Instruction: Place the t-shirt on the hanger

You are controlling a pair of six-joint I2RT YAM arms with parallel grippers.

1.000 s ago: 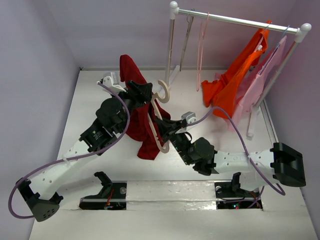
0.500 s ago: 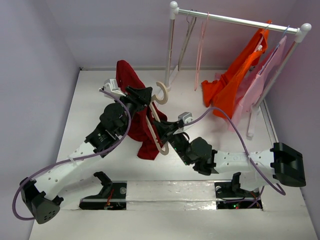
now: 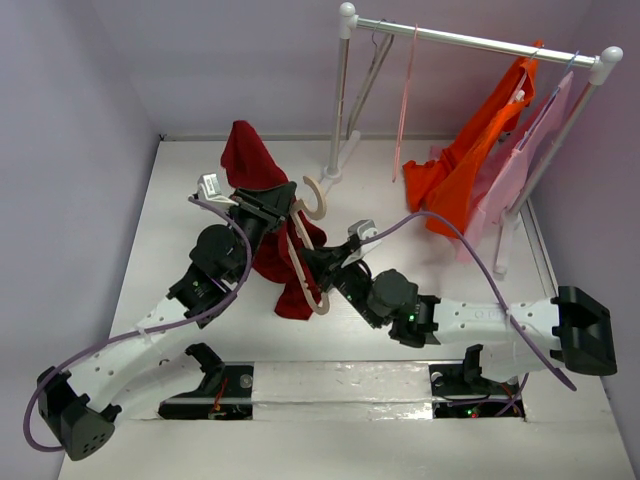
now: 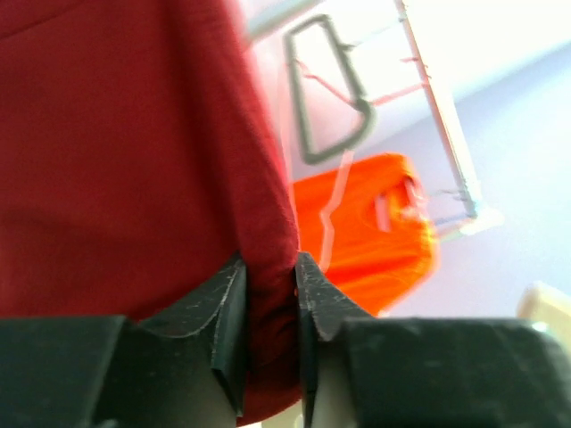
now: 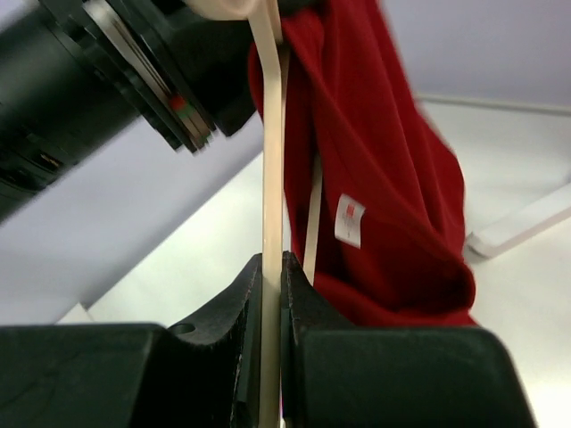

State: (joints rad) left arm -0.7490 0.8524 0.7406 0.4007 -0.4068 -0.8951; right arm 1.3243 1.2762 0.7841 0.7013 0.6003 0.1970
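Note:
A dark red t-shirt (image 3: 252, 160) hangs bunched in the air over the table, its lower end (image 3: 291, 298) drooping low. My left gripper (image 3: 278, 198) is shut on a fold of its fabric; the left wrist view shows the cloth (image 4: 116, 152) pinched between the jaws (image 4: 269, 272). The cream-beige hanger (image 3: 319, 205) stands tilted beside the shirt, hook upward. My right gripper (image 3: 318, 265) is shut on one of its arms. In the right wrist view that arm (image 5: 271, 178) runs up from the gripper (image 5: 271, 267), with the shirt (image 5: 384, 178) and its white label (image 5: 350, 220) draped just to the right.
A white clothes rack (image 3: 470, 40) stands at the back right, holding an orange garment (image 3: 465, 170), a pink garment (image 3: 520, 160), a thin pink hanger (image 3: 403, 100) and a thin grey hanger (image 3: 375, 80). Its foot (image 3: 330, 175) rests close behind the hanger's hook.
My left gripper has closed on the shirt fabric. The right gripper and hanger shifted slightly left.

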